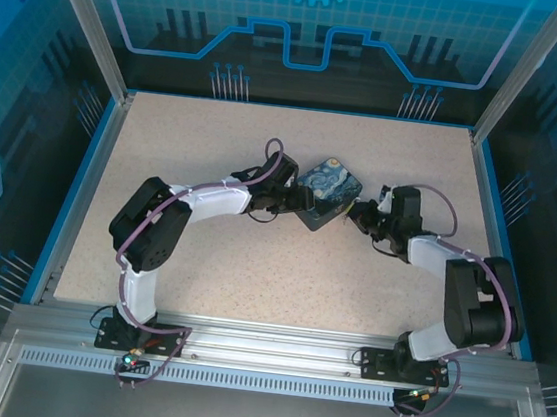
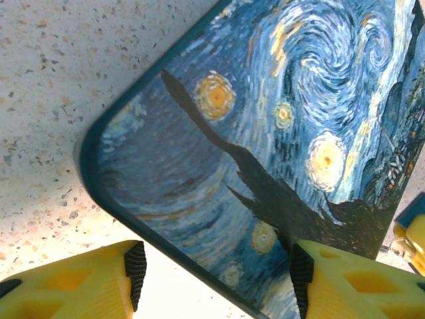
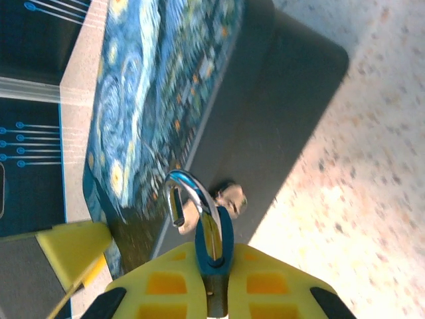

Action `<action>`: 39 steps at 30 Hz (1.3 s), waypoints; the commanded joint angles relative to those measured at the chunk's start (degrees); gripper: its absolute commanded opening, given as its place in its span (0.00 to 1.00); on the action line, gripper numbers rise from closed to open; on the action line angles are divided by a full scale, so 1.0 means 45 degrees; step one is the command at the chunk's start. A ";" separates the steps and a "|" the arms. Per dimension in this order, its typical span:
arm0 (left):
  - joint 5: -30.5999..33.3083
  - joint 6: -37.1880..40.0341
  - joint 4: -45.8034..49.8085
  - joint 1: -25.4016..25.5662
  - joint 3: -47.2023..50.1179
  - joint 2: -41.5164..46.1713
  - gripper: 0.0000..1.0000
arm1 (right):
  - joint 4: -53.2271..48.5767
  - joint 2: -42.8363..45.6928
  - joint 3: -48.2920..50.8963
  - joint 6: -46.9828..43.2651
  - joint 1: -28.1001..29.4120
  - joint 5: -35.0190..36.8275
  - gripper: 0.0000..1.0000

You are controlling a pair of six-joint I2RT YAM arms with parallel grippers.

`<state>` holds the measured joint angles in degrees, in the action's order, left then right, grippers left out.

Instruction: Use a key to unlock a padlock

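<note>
Padlock (image 3: 222, 234): blue body clamped in right gripper (image 3: 214, 269), shackle at painted box's (image 2: 265, 133) side wall, mid-worktop (image 1: 251, 276) toward far edge. Left gripper (image 2: 216, 269): spread, straddling box corner. Handling: box ungripped, lock on the move.

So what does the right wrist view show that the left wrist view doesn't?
Right wrist, not left: the padlock close up, its blue body clamped in the right pincer, its shackle by the painted box's dark side wall. Left wrist, not right: the lid face-on with its dark cypress shape sharp, and the open left pincer flanking the lid's edge. Both: the starry print and the speckled table.
</note>
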<state>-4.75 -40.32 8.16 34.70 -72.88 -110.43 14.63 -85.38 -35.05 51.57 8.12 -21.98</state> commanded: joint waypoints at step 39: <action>0.5981 0.2651 0.3541 -0.1890 0.4182 1.1055 0.99 | -0.9974 0.7740 -0.1155 -0.3652 -0.1496 0.6745 1.00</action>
<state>13.10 -33.76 26.85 26.83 -57.69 -63.64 -27.57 -49.01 -38.33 38.50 2.44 -1.67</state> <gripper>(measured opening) 0.989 0.997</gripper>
